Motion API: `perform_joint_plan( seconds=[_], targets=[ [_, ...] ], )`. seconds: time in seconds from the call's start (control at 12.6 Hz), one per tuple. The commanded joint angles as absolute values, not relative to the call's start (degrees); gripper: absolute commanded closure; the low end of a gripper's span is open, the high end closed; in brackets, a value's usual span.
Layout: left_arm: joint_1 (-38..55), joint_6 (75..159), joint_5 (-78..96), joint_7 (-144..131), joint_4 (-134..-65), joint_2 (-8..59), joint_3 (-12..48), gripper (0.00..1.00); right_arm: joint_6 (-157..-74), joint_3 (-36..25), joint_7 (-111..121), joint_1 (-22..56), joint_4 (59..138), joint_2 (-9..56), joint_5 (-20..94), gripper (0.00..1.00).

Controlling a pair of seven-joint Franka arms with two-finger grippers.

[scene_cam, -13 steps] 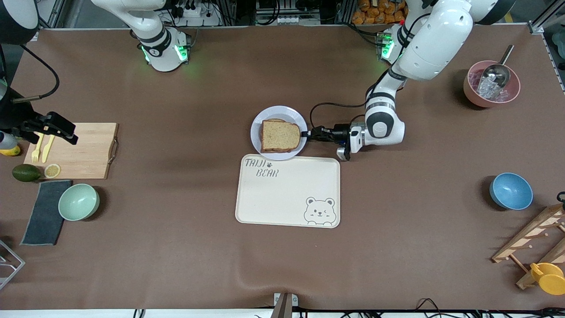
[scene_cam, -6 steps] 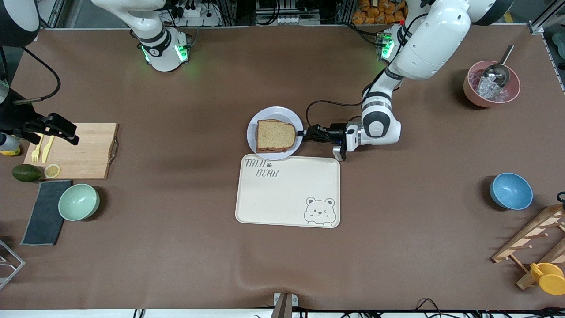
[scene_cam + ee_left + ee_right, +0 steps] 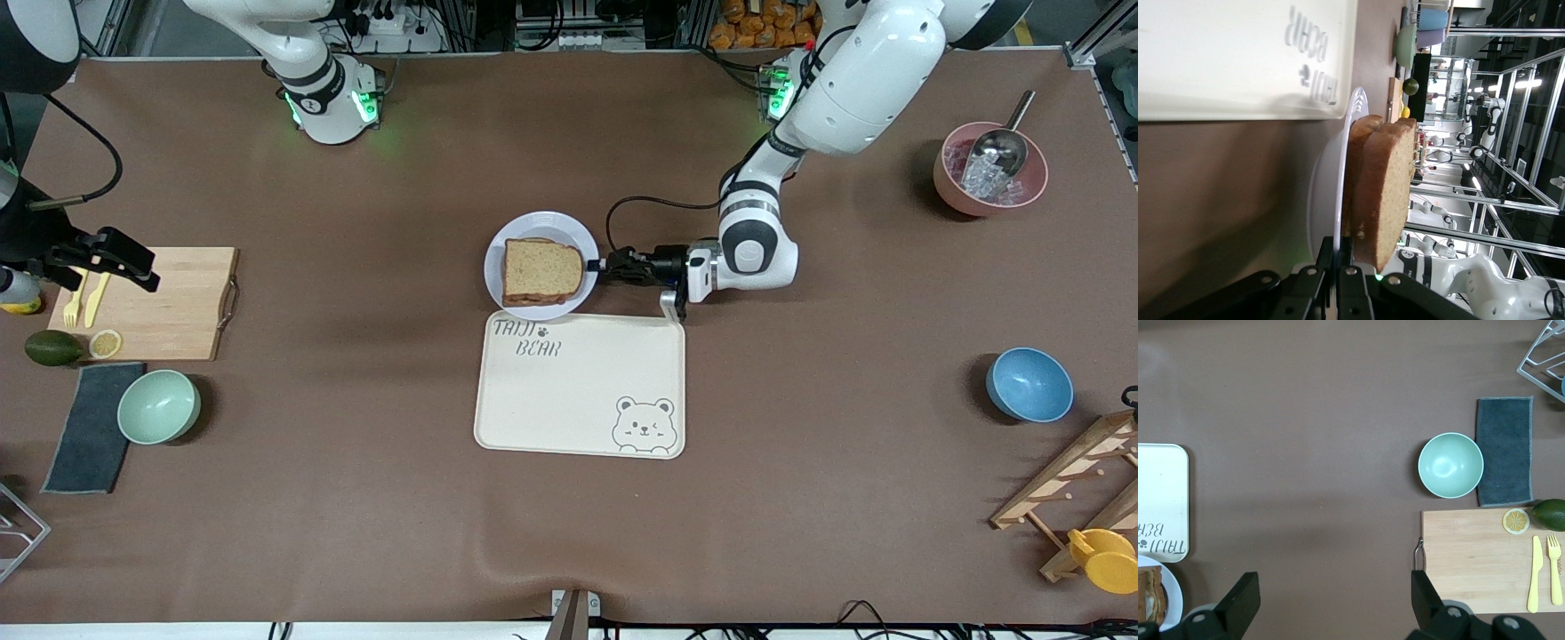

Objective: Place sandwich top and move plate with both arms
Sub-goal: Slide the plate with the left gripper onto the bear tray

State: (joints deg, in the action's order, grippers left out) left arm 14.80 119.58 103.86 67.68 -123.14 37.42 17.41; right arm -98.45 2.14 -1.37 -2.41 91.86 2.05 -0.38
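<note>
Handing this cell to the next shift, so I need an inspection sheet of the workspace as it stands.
Surface: brown table cover, slight ripple at the camera edge.
Job's things: sandwich top lies on the stack on the plate, beside the bear tray.
Clutter: cutting board with yellow cutlery, green bowl, grey cloth, blue bowl, pink bowl with scoop, wooden rack.
Grippers: left gripper shut on the plate's rim; right gripper open, waiting over the table near the cutting board.
Cables: black loop at the left wrist.
Surroundings: other robots and metal framing.
</note>
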Motion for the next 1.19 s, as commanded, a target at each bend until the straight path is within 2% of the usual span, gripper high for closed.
perform_joint_plan(
  seconds=[0.0,0.4,0.71,1.11],
  targets=[
    [13.0,119.7,105.7,68.5,-124.9,34.1,19.7,1.0,-97.6,3.2,-1.8,-3.2,90.3,2.6,-1.6,0.0],
    [10.1,119.2,105.6,68.3,-123.8,31.8,20.1,1.0,-97.6,3.2,-1.8,-3.0,90.2,2.5,-1.4,0.0],
    [7.7,119.2,105.1,66.2,-119.5,32.8,19.9,1.0,-97.6,3.2,-1.8,-3.2,90.1,2.5,-1.5,0.0],
    [5.4,119.3,102.4,64.4,-110.0,40.3,18.7,1.0,-97.5,2.8,-1.6,-3.9,89.7,2.7,-1.6,0.0]
  ],
)
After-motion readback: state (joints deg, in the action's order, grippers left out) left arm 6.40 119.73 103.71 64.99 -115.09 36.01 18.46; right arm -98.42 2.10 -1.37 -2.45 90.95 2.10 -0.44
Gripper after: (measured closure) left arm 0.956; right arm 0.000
